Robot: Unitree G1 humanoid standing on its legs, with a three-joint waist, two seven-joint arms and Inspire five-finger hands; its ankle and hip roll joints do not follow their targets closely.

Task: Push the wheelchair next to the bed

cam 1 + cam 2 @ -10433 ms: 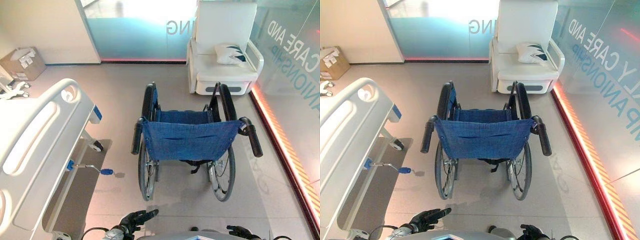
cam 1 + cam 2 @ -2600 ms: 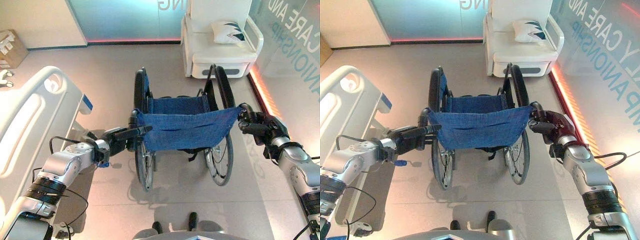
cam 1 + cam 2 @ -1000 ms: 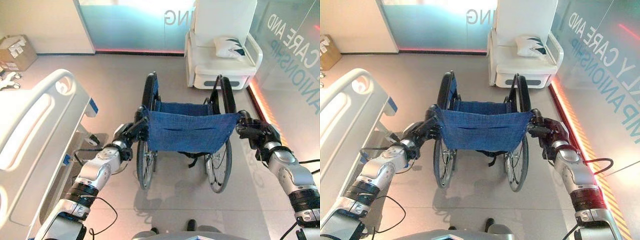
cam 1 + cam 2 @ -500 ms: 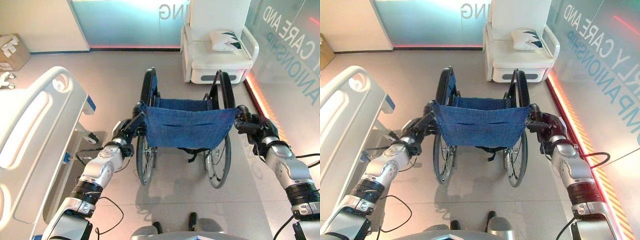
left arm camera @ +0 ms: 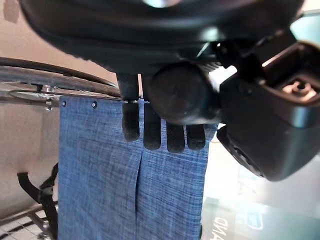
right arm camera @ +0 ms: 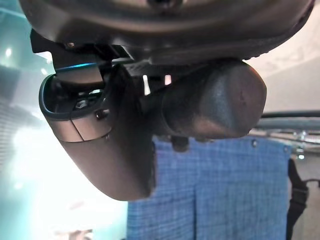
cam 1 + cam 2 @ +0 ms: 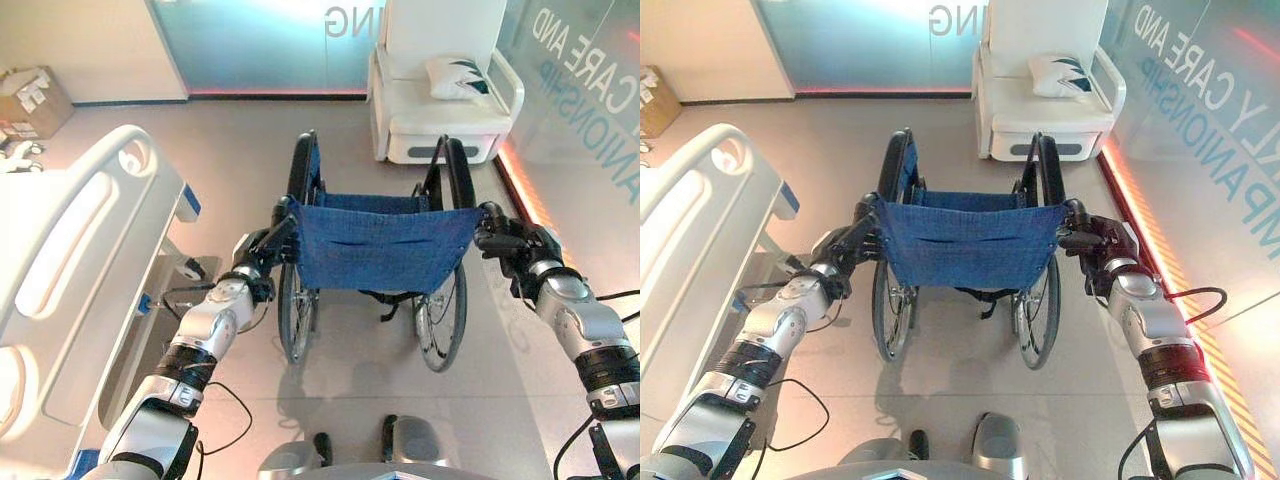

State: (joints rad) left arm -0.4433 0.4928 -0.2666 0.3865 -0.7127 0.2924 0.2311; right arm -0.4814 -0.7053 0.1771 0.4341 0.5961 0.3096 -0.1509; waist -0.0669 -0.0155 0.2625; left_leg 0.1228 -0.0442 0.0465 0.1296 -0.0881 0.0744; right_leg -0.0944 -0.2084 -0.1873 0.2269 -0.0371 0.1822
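Behind the wheelchair [image 7: 378, 245], the left hand [image 7: 262, 247] and right hand [image 7: 511, 245] each wrap a push handle; the bed [image 7: 70, 260] stands to its left.

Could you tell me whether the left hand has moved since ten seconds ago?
Yes: the left hand has risen from the view's bottom edge to the wheelchair, gripping its left push handle.

You've got the wheelchair [image 7: 375, 262] upright on its wheels – blue fabric back facing you, black push handles out to both sides – with the white bed [image 7: 70, 260] well off to its left.
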